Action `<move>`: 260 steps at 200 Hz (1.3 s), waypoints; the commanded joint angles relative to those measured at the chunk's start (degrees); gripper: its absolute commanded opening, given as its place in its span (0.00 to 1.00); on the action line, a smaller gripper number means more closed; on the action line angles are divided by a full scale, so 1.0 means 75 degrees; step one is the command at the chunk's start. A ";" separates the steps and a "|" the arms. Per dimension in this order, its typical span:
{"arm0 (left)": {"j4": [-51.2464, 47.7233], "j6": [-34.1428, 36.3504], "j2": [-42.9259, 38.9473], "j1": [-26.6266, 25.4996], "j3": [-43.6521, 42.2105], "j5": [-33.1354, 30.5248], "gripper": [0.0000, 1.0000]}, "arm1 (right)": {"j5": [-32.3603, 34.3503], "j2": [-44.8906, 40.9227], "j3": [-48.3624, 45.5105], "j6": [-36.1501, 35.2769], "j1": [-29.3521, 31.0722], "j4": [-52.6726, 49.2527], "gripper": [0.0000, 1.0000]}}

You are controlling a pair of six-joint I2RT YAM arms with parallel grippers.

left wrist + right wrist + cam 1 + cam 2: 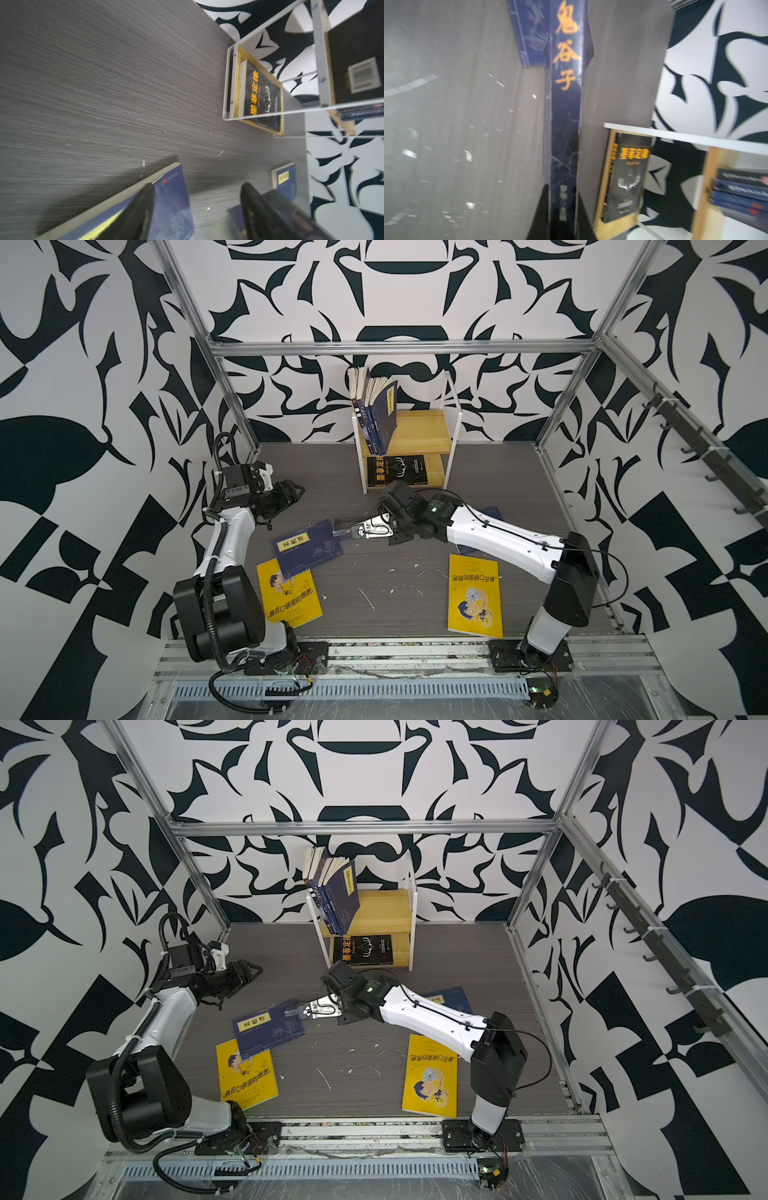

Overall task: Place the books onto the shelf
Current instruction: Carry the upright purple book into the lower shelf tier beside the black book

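I am pinching the thin navy paperback (pixel 565 108) by its spine in the right fingers (pixel 542 212) to stand it on the white-framed wooden shelf (pixel 419 429); the left fingers (pixel 141 212) are gaping empty.

I read 鬼谷子 on the spine of the navy book (pixel 564 124), 墨菲定律 on the black book (pixel 397 470), shelf (pixel 419 433) lower board.
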 commanded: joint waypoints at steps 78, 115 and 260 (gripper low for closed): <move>-0.0352 0.1008 -0.0084 0.0023 0.0116 0.0148 0.96 | 0.0048 -0.1035 -0.1363 -0.1832 -0.1465 0.3646 0.00; -0.0380 0.1076 -0.0022 0.0023 0.0110 0.0160 1.00 | 0.0301 -0.0993 -0.1776 -0.1973 -0.1833 0.4816 0.00; -0.0364 0.1138 0.0046 0.0024 0.0048 0.0214 1.00 | 0.1347 0.0006 -0.1670 -0.2419 -0.2187 0.6882 0.00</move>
